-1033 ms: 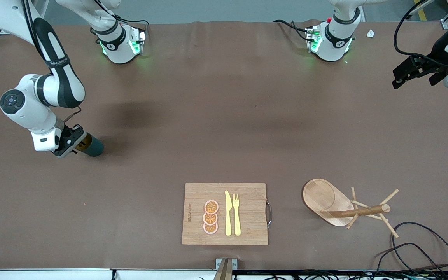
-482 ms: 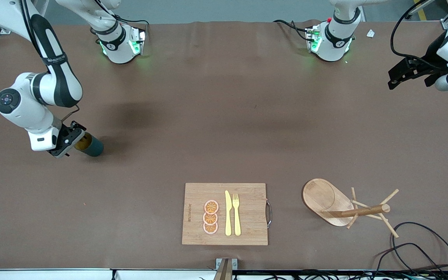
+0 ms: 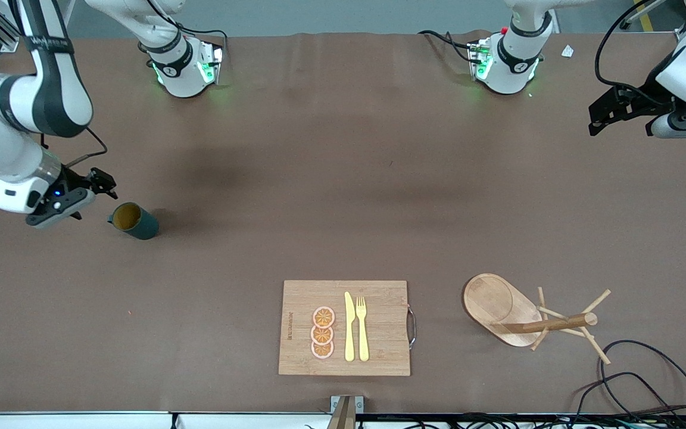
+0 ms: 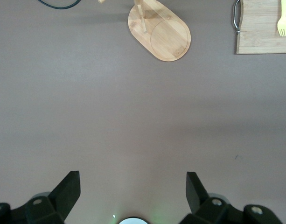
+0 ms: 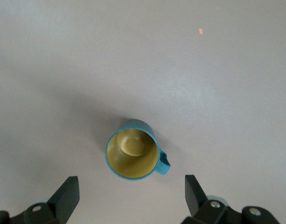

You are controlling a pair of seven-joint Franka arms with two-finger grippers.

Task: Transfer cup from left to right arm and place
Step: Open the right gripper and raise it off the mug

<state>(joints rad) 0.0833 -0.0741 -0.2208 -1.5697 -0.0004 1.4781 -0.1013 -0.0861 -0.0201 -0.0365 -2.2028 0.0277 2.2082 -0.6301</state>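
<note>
A wide brown table (image 3: 343,196) fills the scene, with two white robot arms based along its top edge. The right arm reaches toward its own end of the table; the right gripper (image 3: 90,189) hangs above the table just beside the cup, fingers spread apart and holding nothing. The left arm waits at its end of the table, the left gripper (image 3: 614,110) raised over bare table, fingers also spread and empty. Near the front camera lies a wooden cutting board (image 3: 344,328) bearing a yellow knife, a yellow fork and three orange slices, laid out like a place setting. Beside it, toward the left arm's end, a wooden peg rack (image 3: 530,316) stands upright on its base. The cup (image 3: 133,220), a small dark teal mug with a yellowish inside, stands upright on the table toward the right arm's end, free of both grippers, so the placing looks done.
</note>
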